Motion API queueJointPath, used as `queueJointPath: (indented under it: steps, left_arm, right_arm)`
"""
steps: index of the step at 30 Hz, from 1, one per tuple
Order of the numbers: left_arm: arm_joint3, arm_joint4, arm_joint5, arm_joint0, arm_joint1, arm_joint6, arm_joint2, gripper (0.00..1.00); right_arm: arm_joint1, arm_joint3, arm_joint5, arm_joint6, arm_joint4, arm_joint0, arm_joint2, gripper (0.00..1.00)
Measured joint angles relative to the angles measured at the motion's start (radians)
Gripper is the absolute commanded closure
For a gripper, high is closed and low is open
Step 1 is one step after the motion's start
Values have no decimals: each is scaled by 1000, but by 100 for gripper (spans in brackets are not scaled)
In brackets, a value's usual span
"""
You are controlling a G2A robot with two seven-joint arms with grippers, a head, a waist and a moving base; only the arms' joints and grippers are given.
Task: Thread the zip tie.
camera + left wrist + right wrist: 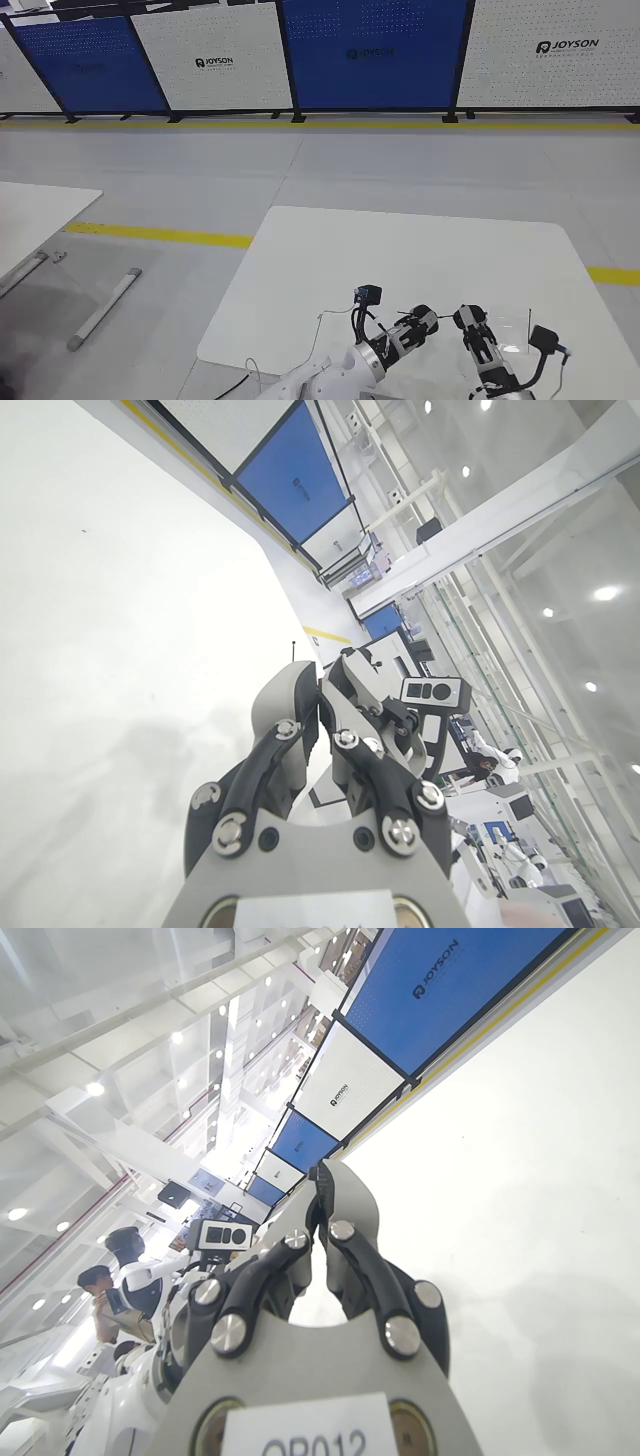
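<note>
Blue and white perforated panels (370, 55) stand behind a grey floor with yellow lines, and a smooth, matt white table (420, 260) with rounded corners fills the foreground. At its near edge the left tool (427, 318) and right tool (464, 318) point tip to tip, close together. A hair-thin dark line (446, 316) runs between them, too fine to name. A thin, straight black rod stands upright on the table beyond the right arm.

From the left wrist, the left tool (318, 690) is clenched, its ribbed black rubber pads (309, 695) pressed together on grey metal fingers with bright screw heads. I cannot tell whether anything sits between them. The rod shows past the fingertip as a slim stalk with a small knob on its end.

From the right wrist, the right tool (320, 1190) is likewise clenched, pad against pad, with nothing clearly held.

No loop is visible, so the threading looks undone: the tail has yet to pass through the head.
</note>
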Motion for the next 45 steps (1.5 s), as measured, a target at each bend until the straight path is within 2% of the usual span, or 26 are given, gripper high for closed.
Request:
queueJointPath:
  steps: [18,20,23,26,36,45]
  left_arm:
    - [-8,15,-21,9,2,-14,-7,100]
    - [-7,15,-18,9,2,-14,-7,78]
    - [-6,23,-12,7,2,-25,-5,65]
    - [-6,24,-10,7,2,-25,-5,65]
    - [-13,26,-18,19,4,-8,-16,82]
    - [-18,34,-19,25,4,-9,-18,91]
  right_arm:
    - [-6,0,1,17,-5,4,-6,100]
    - [-7,-2,-3,14,-3,1,-3,100]
    - [-7,-2,-6,13,-2,-3,0,100]
    - [-8,-1,-6,12,-4,-3,1,100]
    - [-11,6,3,5,-4,-6,12,100]
    - [-14,3,2,7,-14,-7,10,100]
